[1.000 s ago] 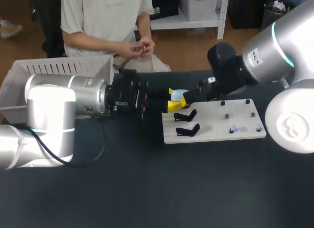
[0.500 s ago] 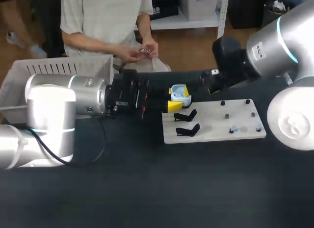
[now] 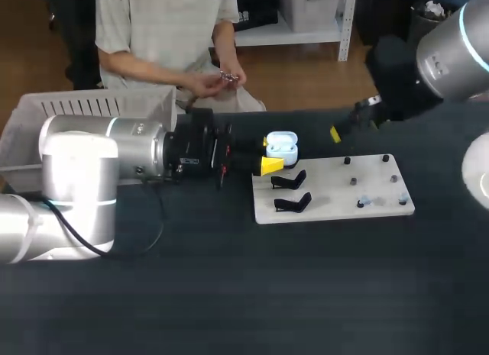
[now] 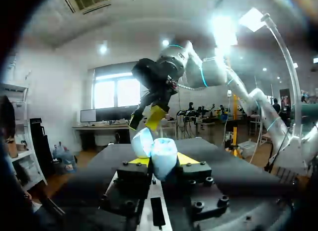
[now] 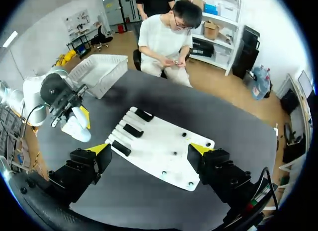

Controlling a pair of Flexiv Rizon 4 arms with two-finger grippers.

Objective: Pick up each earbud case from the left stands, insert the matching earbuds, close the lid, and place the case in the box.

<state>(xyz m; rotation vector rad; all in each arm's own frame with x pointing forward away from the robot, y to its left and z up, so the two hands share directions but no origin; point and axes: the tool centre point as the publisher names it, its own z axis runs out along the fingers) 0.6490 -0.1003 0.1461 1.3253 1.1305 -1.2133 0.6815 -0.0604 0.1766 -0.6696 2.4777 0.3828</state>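
A light blue earbud case (image 3: pixel 283 147) with its lid up is held above the white board's back left corner. My left gripper (image 3: pixel 273 156) is shut on it. In the left wrist view the case (image 4: pixel 158 152) sits between the yellow fingertips (image 4: pixel 140 161). My right gripper (image 3: pixel 336 132) hangs open and empty, higher and back right of the case, and shows ahead in the left wrist view (image 4: pixel 145 119). In the right wrist view its own fingers (image 5: pixel 100 148) spread wide above the board (image 5: pixel 164 156). Small earbuds (image 3: pixel 363 203) rest at the board's right pegs.
Three black stands (image 3: pixel 289 179) (image 3: pixel 293 203) stand bare on the board's left part. A white basket (image 3: pixel 99 103) sits at the table's far left, behind my left arm; it also shows in the right wrist view (image 5: pixel 102 72).
My right gripper has pulled away from the case, up and to the back right. The case's open lid and inside now show. The left arm has stayed put.
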